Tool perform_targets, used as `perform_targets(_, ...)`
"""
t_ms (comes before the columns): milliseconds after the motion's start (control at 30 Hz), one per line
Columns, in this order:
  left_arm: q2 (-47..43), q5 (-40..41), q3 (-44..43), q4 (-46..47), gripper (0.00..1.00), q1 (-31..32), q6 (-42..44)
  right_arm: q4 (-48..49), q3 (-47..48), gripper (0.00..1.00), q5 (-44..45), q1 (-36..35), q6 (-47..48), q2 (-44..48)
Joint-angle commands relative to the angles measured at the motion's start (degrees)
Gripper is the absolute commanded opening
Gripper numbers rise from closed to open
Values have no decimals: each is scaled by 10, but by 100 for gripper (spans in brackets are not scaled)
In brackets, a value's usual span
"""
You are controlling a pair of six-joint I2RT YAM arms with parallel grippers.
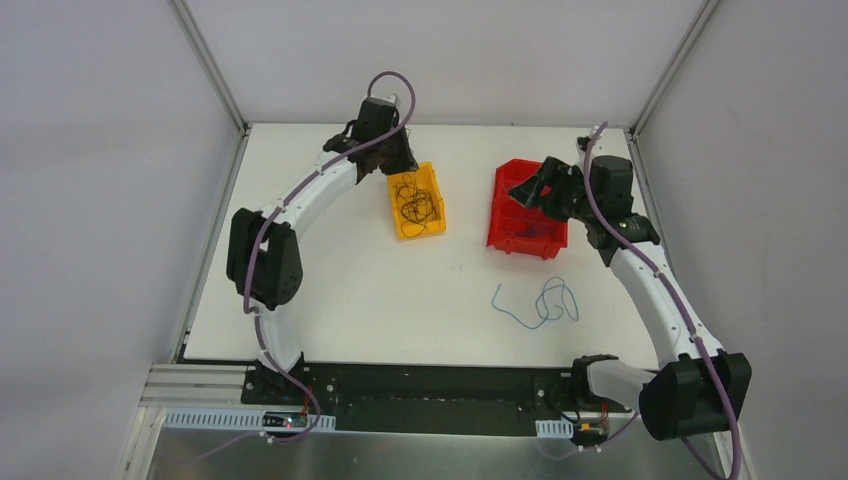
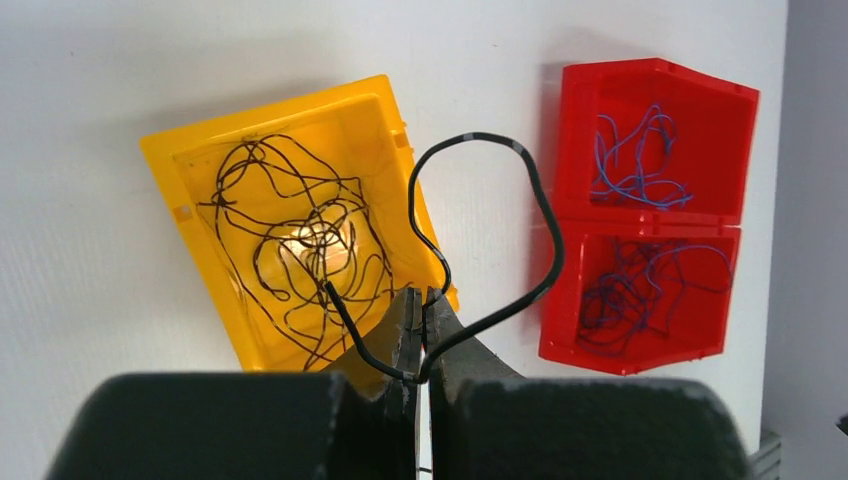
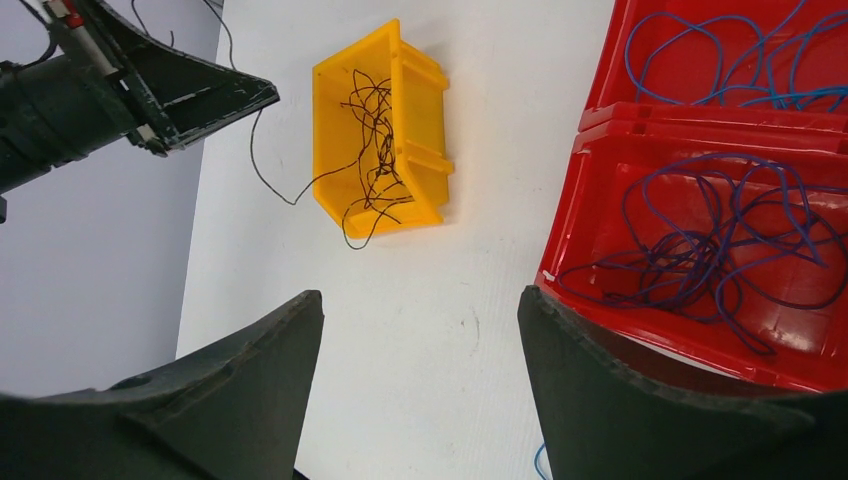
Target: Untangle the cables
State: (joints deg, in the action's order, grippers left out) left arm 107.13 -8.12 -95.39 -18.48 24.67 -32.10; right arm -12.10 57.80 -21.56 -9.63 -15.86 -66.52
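- Left arm reaches far, left claw [image 2: 421,305] pinching a black cable [image 2: 545,215] that loops beside the yellow bin [image 2: 165,160].
- Right claw [image 3: 420,310], spread, hovers over the red bin [image 3: 580,200] holding blue cables [image 3: 700,250].

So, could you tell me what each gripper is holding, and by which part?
The left gripper pinches a black cable at a bend partway along it; the right gripper is open, holding nothing.

nothing readable is showing in any of the three views: no text, labels, brands, numbers or signs are coming through legibly.
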Motion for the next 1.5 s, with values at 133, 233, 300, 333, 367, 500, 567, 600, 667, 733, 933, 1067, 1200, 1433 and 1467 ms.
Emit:
perform_targets(133, 61, 31, -124, -4, 0, -9, 43, 30, 3, 75, -12, -1, -2, 3)
perform_targets(233, 90, 32, -165, -4, 0, -9, 49, 32, 4, 75, -15, 0, -2, 0)
perform_targets(300, 102, 40, -168, -4, 0, -9, 50, 32, 3, 75, -14, 0, -3, 0)
perform_targets(333, 105, 43, -163, -4, 0, -9, 50, 32, 4, 75, -14, 0, -2, 1)
perform_targets(367, 108, 45, -157, -3, 0, -9, 48, 32, 3, 75, -15, -1, -1, 1)
perform_targets(500, 125, 44, -126, 2, 0, -8, 50, 35, 3, 75, -19, 0, -5, -2)
perform_targets(567, 127, 38, -107, 27, 0, -7, 59, 39, 4, 75, -32, 0, -11, -8)
perform_targets(600, 124, 34, -94, 39, 0, -7, 64, 42, 6, 75, -46, -1, -17, -14)
perform_targets(667, 112, 23, -71, 62, 0, -7, 74, 46, 10, 74, -83, -8, -26, -31)
perform_targets(733, 91, 16, -33, 92, 0, -6, 84, 37, 21, 74, -105, -29, -25, -55)
perform_targets(933, 35, 8, 44, 164, 0, -6, 118, 70, 44, 73, -100, -92, -44, -117)
perform_targets(1067, 18, 1, 71, 182, 0, -6, 133, 77, 89, 71, -94, -117, -49, -161)
perform_targets(1200, 1, -8, 108, 248, 0, -6, 134, 77, 140, 69, -93, -133, -54, -205)
perform_targets(1433, -11, -27, 140, 300, 0, -7, 131, 87, 218, 63, -88, -159, -69, -286)
perform_targets(1467, -12, -29, 140, 300, 0, -7, 131, 87, 230, 60, -87, -163, -72, -296)
